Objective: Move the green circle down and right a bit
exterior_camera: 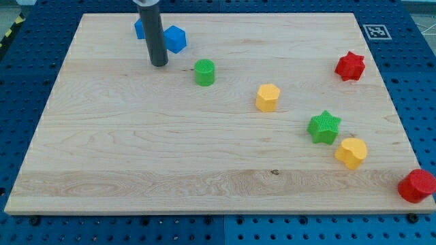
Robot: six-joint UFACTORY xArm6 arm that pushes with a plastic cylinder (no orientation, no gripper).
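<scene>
Camera view shows the clawless tip [159, 64] up-left of the green circle [204, 72], near but apart, well placed to push it gently down-right, stopping short of the yellow block [268, 97].

My tip [159, 64] ends a plain dark-grey cylindrical rod.

my tip [159, 64] near green circle [204, 72], on its left

Two blue blocks [176, 38], two green blocks [204, 72], two yellow blocks [268, 97], two red blocks [350, 66]
</scene>
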